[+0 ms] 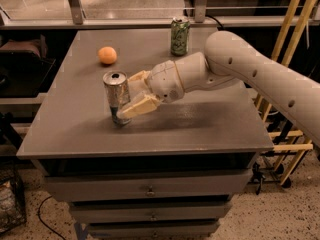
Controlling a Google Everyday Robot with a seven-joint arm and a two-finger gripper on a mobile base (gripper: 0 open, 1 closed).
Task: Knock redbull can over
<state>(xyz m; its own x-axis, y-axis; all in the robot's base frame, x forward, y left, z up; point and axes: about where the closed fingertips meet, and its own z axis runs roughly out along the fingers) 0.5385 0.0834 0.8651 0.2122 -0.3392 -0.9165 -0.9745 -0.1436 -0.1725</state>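
Nearest the camera, a stack of grey drawers [150, 189] is sitting under the front edge of the table [210, 129], below the redbull can. The redbull can [116, 98] is standing on the front left part of the table top, upright or very nearly so, with its shiny silver top facing up and blue patches showing on its lower part.

Just to the right of the redbull can, the claw [129, 95] is hanging low over the table with its two cream fingers partly closed and gripping nothing. Its lower finger [142, 105] is pressing against the can's lower right side, while the upper finger is reaching toward the can's rim, just beside it; whether that one is touching, I cannot tell. The pale arm [250, 69] is stretching away from the redbull can to the right and out of view.

Behind the redbull can and slightly to its left, an orange [107, 55] is lying on the table, apart from it. Farther back and to the right of the redbull can, a green patterned can [180, 36] is standing upright near the table's far edge.
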